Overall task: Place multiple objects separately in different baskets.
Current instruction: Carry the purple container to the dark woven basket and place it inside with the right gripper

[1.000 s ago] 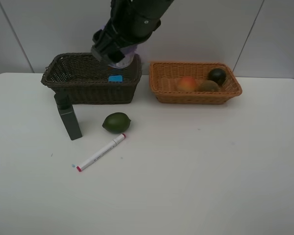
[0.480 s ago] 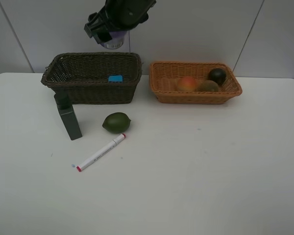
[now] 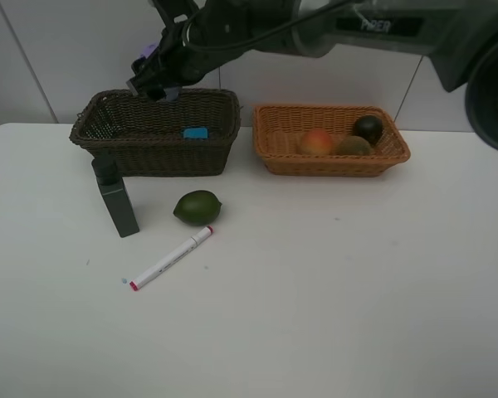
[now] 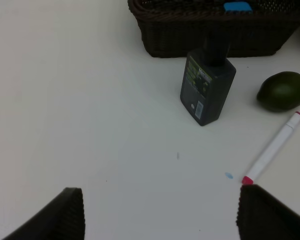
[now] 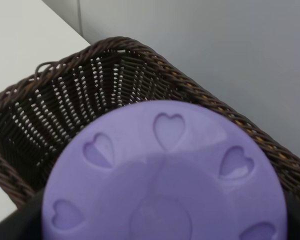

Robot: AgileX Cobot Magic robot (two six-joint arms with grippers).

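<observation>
Above the white table, the right tool grips a heart-embossed purple-lidded jar; the left tool gapes empty.

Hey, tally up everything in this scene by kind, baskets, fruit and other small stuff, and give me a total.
Baskets: 2 (dark brown basket, orange basket)
Fruit: 4 (lime, peach, kiwi, mangosteen)
Other items: 4 (dark green bottle, marker, blue eraser, purple-lidded jar)
Total: 10
</observation>
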